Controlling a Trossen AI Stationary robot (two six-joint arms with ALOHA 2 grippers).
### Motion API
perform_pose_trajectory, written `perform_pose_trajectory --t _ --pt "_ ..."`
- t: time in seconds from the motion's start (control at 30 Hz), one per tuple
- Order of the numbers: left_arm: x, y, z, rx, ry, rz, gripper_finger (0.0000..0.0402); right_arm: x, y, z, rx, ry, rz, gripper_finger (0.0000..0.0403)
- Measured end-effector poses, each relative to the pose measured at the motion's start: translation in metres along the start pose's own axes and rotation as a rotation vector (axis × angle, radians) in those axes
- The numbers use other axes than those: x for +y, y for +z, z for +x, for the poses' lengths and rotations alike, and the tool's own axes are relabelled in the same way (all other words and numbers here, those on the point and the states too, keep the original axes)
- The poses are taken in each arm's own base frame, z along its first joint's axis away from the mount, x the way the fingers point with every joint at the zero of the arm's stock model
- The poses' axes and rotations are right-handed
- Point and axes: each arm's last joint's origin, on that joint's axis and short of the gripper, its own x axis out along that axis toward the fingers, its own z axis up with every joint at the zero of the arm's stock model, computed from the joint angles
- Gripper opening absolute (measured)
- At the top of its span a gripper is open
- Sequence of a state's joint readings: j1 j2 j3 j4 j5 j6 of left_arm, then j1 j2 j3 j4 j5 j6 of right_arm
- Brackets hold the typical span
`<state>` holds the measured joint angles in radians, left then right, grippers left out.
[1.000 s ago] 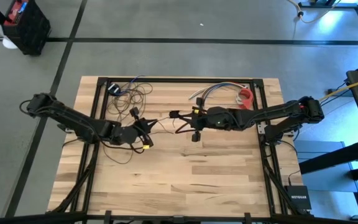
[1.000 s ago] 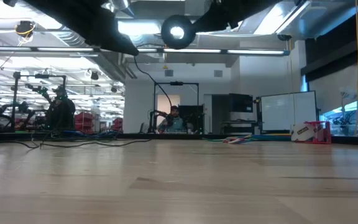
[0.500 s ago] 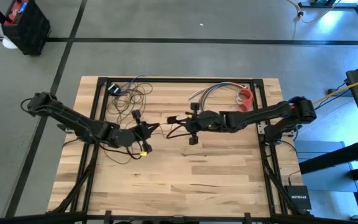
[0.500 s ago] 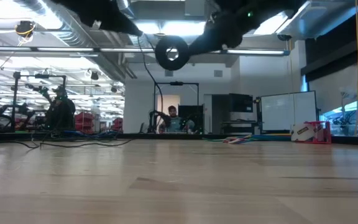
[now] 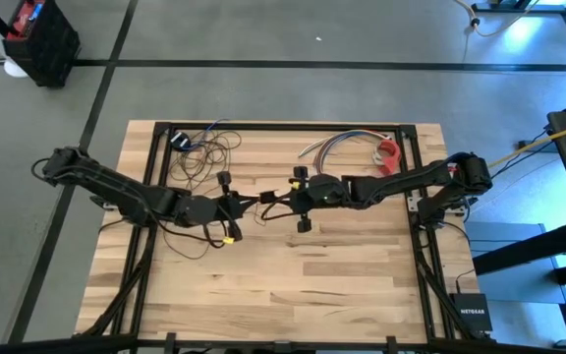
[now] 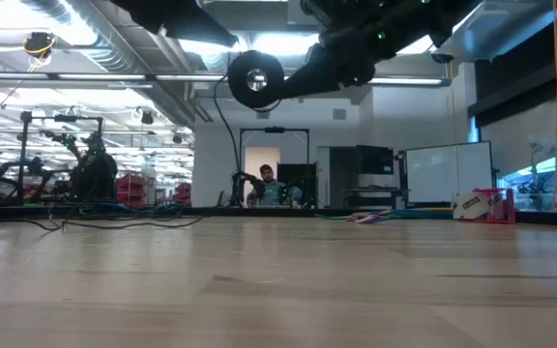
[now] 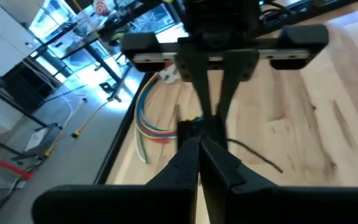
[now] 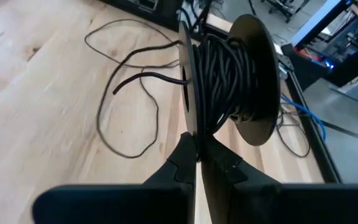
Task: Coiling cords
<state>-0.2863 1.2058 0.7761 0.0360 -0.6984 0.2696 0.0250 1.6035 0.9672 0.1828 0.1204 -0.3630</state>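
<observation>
The cord is a thin dark wire. Part of it is wound on a black two-disc spool (image 8: 229, 74) that hangs above the table's middle (image 6: 255, 80). The rest trails in loose loops (image 5: 202, 157) over the far left of the table. My right gripper (image 8: 197, 152) reaches in from the right and is shut on the spool. My left gripper (image 7: 199, 144) faces it from the left, shut, almost tip to tip with it (image 5: 249, 201). A strand of the cord (image 7: 253, 152) leaves the left gripper's tips. My right gripper pinches the rim of one spool disc (image 8: 188, 127) between its two fingers, coming from the table's right and slanting slightly down. The spool is lifted clear of the table, its discs on edge. My left gripper appears to pinch a single strand of the cord (image 7: 232, 143) at its fingertips, nearly level from the table's left. The fingers themselves hide the exact place. The strand runs off slack toward the table.
A bundle of multicoloured wires (image 5: 337, 146) and a red object (image 5: 389, 152) lie at the far right. A small dark item (image 5: 180, 141) sits among the loose loops at the far left. The near half of the wooden table (image 5: 283, 285) is bare boards.
My right gripper has carried the spool toward the table's left edge and lower, closer to my left gripper. My left gripper has risen a little and rolled at the wrist. Both have stayed shut.
</observation>
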Motion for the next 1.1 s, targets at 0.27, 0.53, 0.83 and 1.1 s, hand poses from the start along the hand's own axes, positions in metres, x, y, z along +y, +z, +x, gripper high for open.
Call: perform_pose_trajectory --t 0.27,0.53,0.83,1.1 --pt "0.000 -0.004 0.009 0.028 0.002 0.004 0.0004 0.004 -0.002 0.004 -0.017 0.079 0.001 0.0017" --pt "-0.006 -0.008 0.011 0.051 -0.015 0.094 0.0005 0.010 -0.008 0.009 -0.010 0.194 -0.020 0.0017" --pt "-0.007 -0.014 0.011 0.103 -0.029 0.109 0.0005 0.012 -0.009 0.009 -0.015 0.238 -0.036 0.0017" --pt "-0.004 0.001 0.011 -0.034 -0.019 0.135 0.0005 0.012 -0.006 0.009 -0.054 0.251 -0.035 0.0017"
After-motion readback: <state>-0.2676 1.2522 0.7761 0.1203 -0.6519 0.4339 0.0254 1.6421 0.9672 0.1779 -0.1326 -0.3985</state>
